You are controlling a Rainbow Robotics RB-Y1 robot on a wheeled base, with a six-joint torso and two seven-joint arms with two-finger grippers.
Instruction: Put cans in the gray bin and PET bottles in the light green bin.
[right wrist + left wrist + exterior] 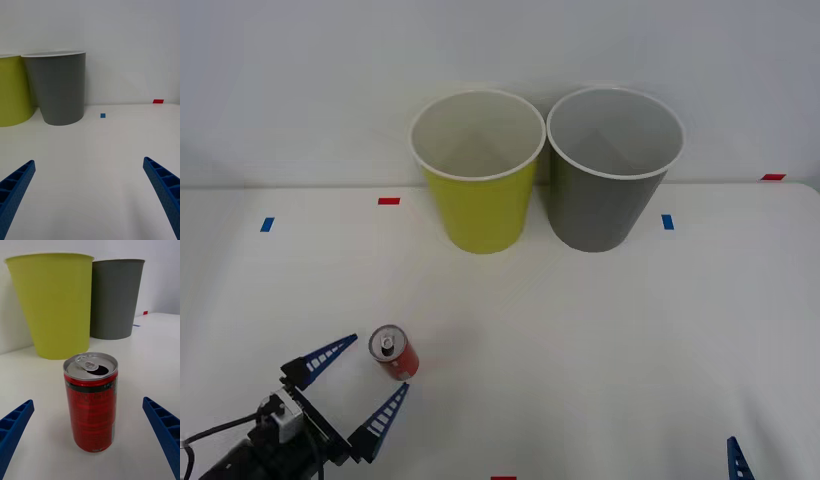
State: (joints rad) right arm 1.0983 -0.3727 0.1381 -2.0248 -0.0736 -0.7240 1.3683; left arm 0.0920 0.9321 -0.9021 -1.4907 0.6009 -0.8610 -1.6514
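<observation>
While the red can (393,354) stands upright on the white table (600,350), near my front-left edge, my left gripper (367,378) sits low just beside it with its blue fingers (328,355) spread wide, the can before their gap and untouched. Well beyond it stand the light green bin (477,170) and the gray bin (612,168), side by side against the wall. My right gripper (90,198) is held above the table's near right, its jaws likewise apart.

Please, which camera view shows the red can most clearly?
The left wrist view: the red can stands upright and close, between the open left tool, its opened top visible. The front view shows it small. The right wrist view faces the gray bin.
</observation>
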